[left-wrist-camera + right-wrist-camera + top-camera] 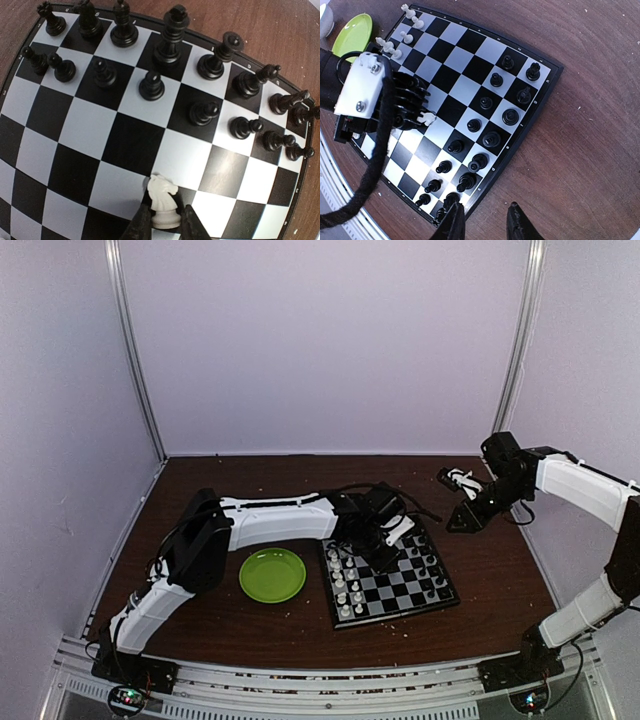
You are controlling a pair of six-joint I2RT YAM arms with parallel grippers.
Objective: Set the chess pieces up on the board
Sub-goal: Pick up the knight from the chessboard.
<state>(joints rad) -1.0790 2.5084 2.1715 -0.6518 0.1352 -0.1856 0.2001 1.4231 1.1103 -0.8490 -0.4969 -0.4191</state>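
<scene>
Pinching the knight (162, 192) by its base, the left gripper (166, 216) stands low over the board (400, 592), its two dark fingers pressed against either side of the white piece. Whether the knight rests on its square or is just off it I cannot tell. In the left wrist view it sits over the board's middle rows, with empty squares between it and the black pieces (172, 37). These fill two full rows along one edge, eight pawns in front and the taller pieces behind them. In the top view that edge is the board's right side, and several white pieces (343, 585) stand in the columns at the left side, nearest the plate (272, 575). The board lies flat on the brown surface (300, 635), just right of the green plate and apart from it. The left arm reaches across behind the plate. The right gripper (482, 222) hangs above the surface beyond the board's far right corner, looking down on the black rows. Its fingers are spread with a clear gap and nothing between them.
</scene>
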